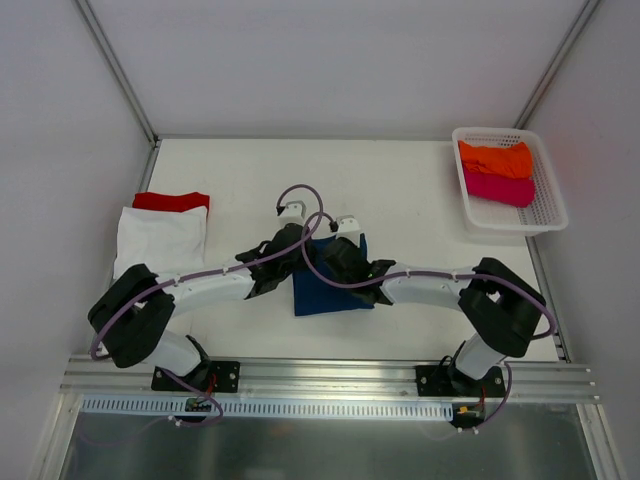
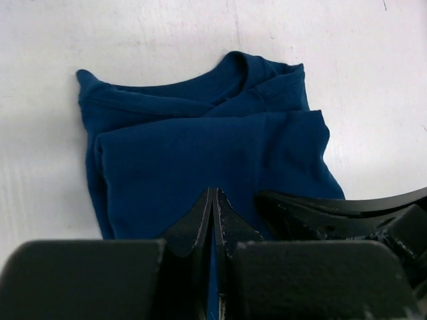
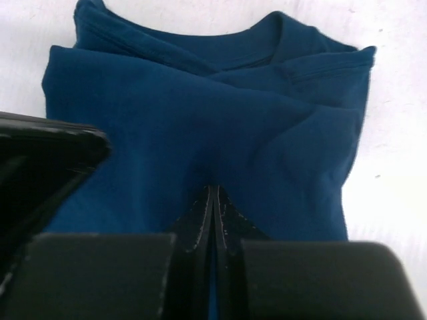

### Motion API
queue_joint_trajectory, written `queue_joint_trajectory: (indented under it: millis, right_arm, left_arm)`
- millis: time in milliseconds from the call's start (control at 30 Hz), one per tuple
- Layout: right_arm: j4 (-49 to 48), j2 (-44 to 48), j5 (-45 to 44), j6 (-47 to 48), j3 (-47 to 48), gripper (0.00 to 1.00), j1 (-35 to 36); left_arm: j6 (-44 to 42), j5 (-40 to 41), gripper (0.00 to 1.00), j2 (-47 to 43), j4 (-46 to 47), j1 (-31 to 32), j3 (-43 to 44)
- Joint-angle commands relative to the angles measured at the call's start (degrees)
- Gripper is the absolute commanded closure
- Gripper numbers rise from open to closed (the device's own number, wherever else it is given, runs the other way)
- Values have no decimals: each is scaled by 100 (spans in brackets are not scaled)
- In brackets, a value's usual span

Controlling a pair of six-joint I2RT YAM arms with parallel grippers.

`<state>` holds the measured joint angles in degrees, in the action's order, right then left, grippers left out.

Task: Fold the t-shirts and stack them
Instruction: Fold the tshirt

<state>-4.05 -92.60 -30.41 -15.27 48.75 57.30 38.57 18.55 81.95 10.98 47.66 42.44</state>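
The navy t-shirt (image 1: 325, 298) lies folded on the white table (image 1: 420, 215), between the two arms. In the left wrist view its collar (image 2: 250, 73) points away from me. My left gripper (image 2: 213, 191) is shut, its tips pinching the navy cloth near the shirt's middle. Beside it my right gripper (image 3: 213, 189) is shut on the same cloth, which puckers at its tips. From above, the left gripper (image 1: 285, 265) and right gripper (image 1: 352, 268) cover much of the shirt. A folded white t-shirt (image 1: 160, 240) lies on a red t-shirt (image 1: 172, 201) at the left.
A white mesh basket (image 1: 548, 200) stands at the back right with an orange t-shirt (image 1: 495, 158) and a magenta t-shirt (image 1: 497, 187) in it. Metal frame posts rise at the back corners, and a rail (image 1: 320, 375) runs along the near edge.
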Motion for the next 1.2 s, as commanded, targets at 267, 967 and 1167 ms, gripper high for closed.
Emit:
queue_joint_trajectory:
  millis: [267,967,1167]
  right_arm:
    - [1432,5,-166,-758,530,100,9]
    - [2796,39,-1036,-1453,363,100,106]
    - [3243,1207,-1860,-1330,424,99,211]
  left_arm:
    - [423,-606,100,629,282,42,-139]
    - [171,183,100,367,-518,68,-297]
    - [-428,1282,100,-933,-1036,191,-78]
